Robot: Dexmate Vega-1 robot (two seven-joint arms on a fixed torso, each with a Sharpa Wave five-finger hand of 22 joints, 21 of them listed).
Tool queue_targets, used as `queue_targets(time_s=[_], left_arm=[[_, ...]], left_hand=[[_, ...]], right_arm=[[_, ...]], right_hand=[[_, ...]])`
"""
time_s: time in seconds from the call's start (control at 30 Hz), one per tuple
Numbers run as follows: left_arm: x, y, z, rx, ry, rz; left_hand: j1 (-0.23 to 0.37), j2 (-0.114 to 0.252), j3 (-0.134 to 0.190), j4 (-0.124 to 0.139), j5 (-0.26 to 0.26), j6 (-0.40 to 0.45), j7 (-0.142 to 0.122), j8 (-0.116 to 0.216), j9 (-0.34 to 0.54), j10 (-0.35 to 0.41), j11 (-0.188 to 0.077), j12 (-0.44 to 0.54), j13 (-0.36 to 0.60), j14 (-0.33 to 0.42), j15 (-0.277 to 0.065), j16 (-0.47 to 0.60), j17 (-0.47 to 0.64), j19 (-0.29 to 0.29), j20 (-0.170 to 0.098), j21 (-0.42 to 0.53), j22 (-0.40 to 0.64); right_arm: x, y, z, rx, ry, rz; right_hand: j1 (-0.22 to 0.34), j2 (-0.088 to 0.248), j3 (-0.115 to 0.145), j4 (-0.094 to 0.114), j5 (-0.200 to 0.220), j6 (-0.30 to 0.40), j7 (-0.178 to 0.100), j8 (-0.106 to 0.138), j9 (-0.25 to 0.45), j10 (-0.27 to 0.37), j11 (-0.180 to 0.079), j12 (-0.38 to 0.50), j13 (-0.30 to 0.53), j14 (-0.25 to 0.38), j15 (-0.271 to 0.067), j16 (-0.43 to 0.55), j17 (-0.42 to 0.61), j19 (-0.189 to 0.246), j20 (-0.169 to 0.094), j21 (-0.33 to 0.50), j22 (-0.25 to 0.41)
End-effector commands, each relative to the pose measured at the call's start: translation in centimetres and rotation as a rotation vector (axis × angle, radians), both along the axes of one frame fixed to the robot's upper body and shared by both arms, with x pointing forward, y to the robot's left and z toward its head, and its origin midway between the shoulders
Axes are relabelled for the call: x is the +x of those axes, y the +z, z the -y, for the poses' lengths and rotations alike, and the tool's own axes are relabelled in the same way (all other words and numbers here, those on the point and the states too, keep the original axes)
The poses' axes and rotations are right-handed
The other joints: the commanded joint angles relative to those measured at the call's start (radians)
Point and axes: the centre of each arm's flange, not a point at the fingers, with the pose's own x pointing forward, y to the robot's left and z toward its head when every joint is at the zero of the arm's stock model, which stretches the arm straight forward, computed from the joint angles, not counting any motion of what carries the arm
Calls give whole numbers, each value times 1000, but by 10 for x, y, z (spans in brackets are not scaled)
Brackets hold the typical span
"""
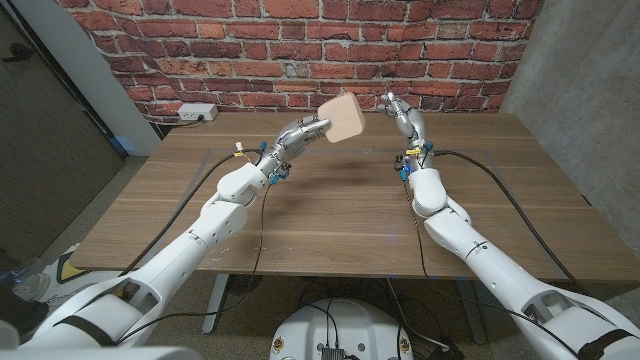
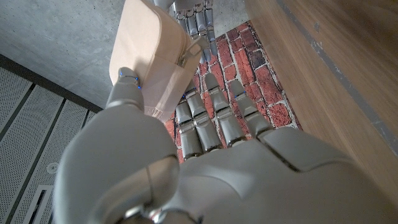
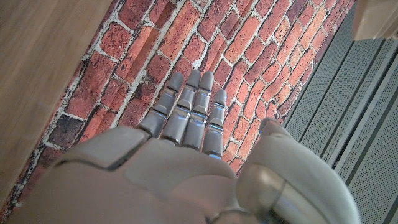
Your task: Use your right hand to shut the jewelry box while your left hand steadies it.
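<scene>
Jewelry box [image 1: 343, 118] — closed, held aloft in left hand [image 1: 303, 133], right hand [image 1: 396, 107] apart

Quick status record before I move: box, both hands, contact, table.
jewelry box: beige, held up off the table, looks closed
left hand: grips the box, thumb against its side
right hand: raised beside the box, fingers straight and together, holding nothing
contact: right hand apart from box

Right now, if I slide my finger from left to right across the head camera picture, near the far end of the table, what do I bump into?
White power strip by the wall → left hand → tan jewelry box that it holds up → right hand, fingers together, holding nothing.
</scene>
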Motion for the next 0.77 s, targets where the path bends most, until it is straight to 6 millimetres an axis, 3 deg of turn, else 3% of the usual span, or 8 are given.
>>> queue_targets(time_s=[0.03,0.27,0.77], left_arm=[[-5,-2,-11,0,-3,-2],[-1,-1,-19,5,-20,-6],[19,-15,-34,-6,-69,-66]], left_hand=[[4,21,27,22,3,65,35,3,2,18,-15,-4,3,0,-103,-1,2,-5,1,10,1],[1,20,27,23,3,65,34,2,2,16,-12,-7,4,0,-101,-3,3,-8,1,11,1],[-3,17,27,26,3,67,28,0,2,16,-15,-11,7,-3,-102,-8,6,-16,0,14,0]], right_arm=[[0,3,12,18,-12,-22],[-11,-2,21,45,-50,-31],[-42,-27,5,79,-125,-24]], right_hand=[[-10,2,-3,2,1,0,-1,-3,2,-10,2,-4,2,-8,-2,-1,0,-6,-3,-7,1],[-14,1,-4,1,1,-1,-1,-7,2,-14,4,-5,2,-13,2,0,-3,-11,0,-9,-1],[-15,3,-2,-3,2,-9,-2,-17,2,-21,3,-7,1,-14,1,2,-10,-12,0,-11,-5]])
